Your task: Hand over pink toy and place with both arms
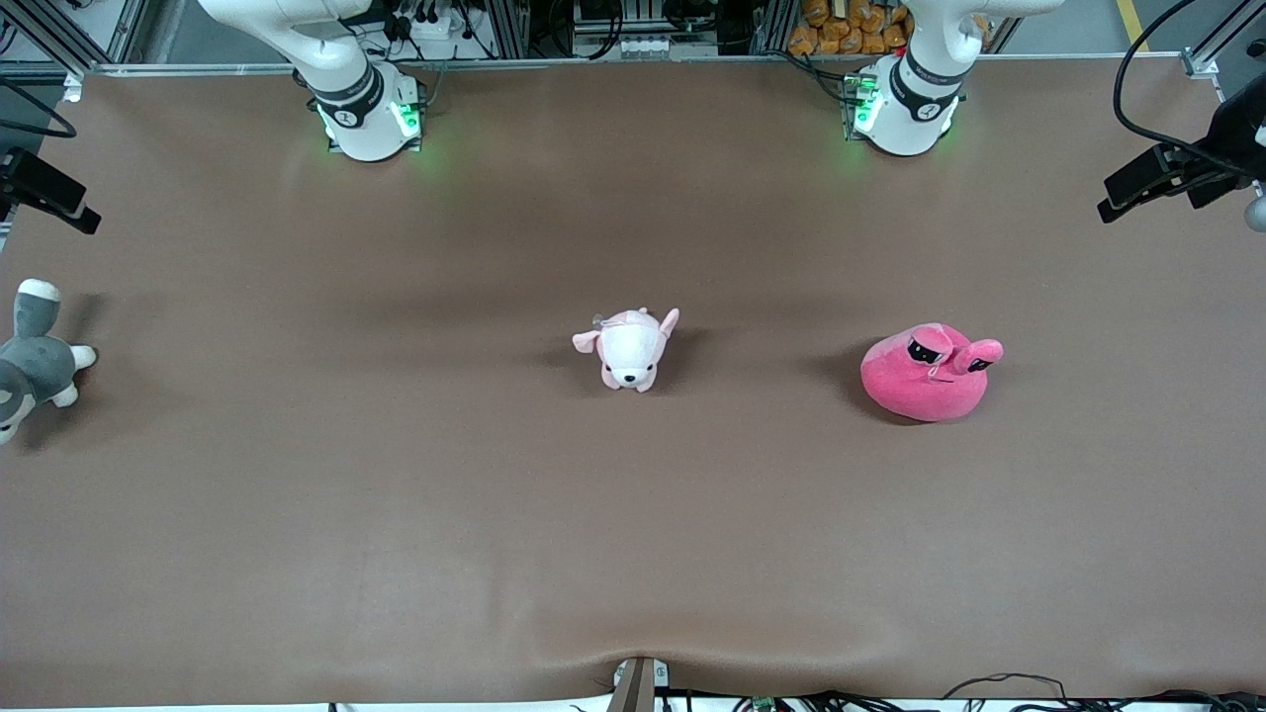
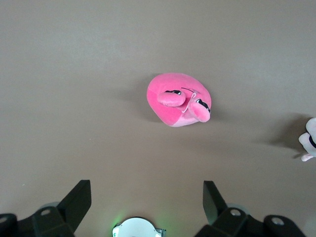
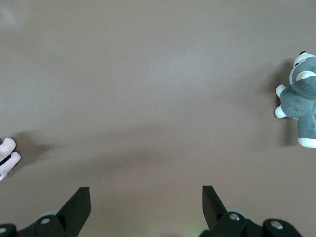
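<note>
Pink toy [image 1: 927, 374]: of the three plushes, the one lowest in your front view; sits on the brown table [image 1: 396, 514] toward the left arm's end, eye stalks up, nothing touching it.
Puppy [image 1: 630, 348]: small pale pink-and-white plush, mid-table, well apart from the pink toy, a touch farther from the front cam.
Husky [image 1: 32, 358]: grey-and-white plush at the table edge, right arm's end.
Left gripper [image 2: 147, 202]: you see it in the left wrist view and at the right edge of your front view; fingers [image 2: 78, 201] spread wide, holding nothing, up over the table w/ the pink toy below and ahead of it.
Right gripper [image 3: 146, 206]: fingers [image 3: 77, 207] wide apart too, empty, over bare table btw puppy and husky.
Arms: both bases at the top of your front view, green lights on.
</note>
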Robot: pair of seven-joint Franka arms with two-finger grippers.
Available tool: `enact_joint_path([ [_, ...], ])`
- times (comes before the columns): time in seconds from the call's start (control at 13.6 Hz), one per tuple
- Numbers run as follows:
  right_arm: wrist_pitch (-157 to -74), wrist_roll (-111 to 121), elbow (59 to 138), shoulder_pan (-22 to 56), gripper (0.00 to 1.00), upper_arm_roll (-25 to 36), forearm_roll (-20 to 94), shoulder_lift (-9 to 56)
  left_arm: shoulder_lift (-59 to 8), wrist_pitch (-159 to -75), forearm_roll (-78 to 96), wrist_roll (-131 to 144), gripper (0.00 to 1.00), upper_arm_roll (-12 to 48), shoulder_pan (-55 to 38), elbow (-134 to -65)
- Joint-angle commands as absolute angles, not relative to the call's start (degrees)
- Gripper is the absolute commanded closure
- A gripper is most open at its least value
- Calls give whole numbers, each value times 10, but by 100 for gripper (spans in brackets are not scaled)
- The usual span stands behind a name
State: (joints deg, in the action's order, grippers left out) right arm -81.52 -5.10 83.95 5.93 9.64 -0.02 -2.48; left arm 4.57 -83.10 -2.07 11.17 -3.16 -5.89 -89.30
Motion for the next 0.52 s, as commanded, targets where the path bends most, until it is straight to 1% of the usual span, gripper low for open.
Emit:
enact_joint_path([
  [0.0,-824,-49,860,53,0,90,-5,-43,45,-819,-32,103,0,-33,-60,-881],
  [0.44,-824,-47,860,52,0,90,-6,-43,40,-818,-31,99,0,-36,-57,-874],
])
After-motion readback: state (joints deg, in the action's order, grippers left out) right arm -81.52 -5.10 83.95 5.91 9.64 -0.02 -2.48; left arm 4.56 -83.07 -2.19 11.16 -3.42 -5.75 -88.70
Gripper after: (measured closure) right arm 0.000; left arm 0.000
